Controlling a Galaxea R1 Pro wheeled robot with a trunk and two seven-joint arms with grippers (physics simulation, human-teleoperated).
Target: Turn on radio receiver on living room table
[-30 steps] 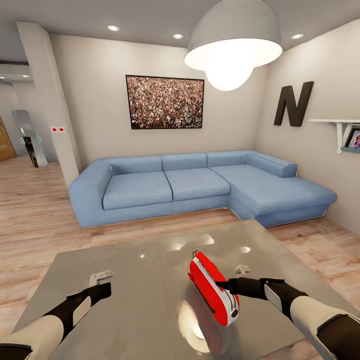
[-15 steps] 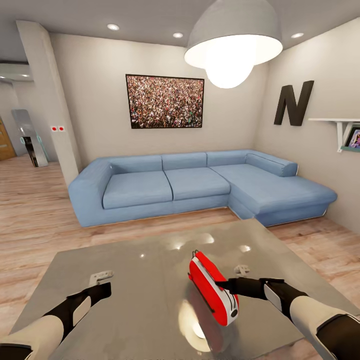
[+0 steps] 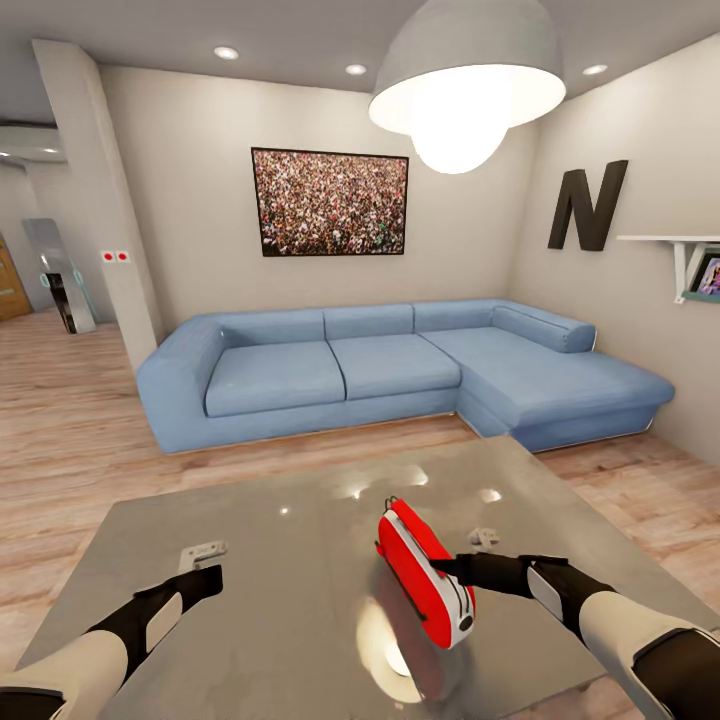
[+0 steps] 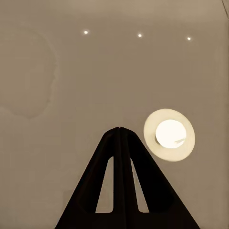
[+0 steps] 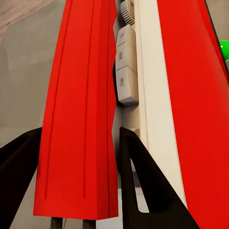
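While the radio receiver (image 3: 424,574) hangs from the right hand just above the glossy grey table (image 3: 270,560), tilted with its red handle uppermost, the right hand (image 3: 446,571) reaches it from the side away from the left arm, its dark fingers gripping the red handle. Seen from the right wrist, the right hand's two fingers (image 5: 143,186) are spread apart with the radio receiver's red handle (image 5: 78,109) standing between them, and the white side with its small pale buttons (image 5: 125,71) lies just beyond the handle; the fingers grip the handle. On the far side of the radio receiver from the right hand, well apart from it, the left hand (image 3: 205,581) hovers just over the table with its fingers pressed together, as the left wrist view shows them meeting at a point (image 4: 119,143) above the table's reflection of the lamp. Beyond the radio receiver, past the table's far edge and a strip of wood floor (image 3: 60,430), stands the light-blue sofa (image 3: 380,370), with the framed crowd picture (image 3: 330,204) on the wall above it and the pendant lamp (image 3: 466,80) hanging overhead.
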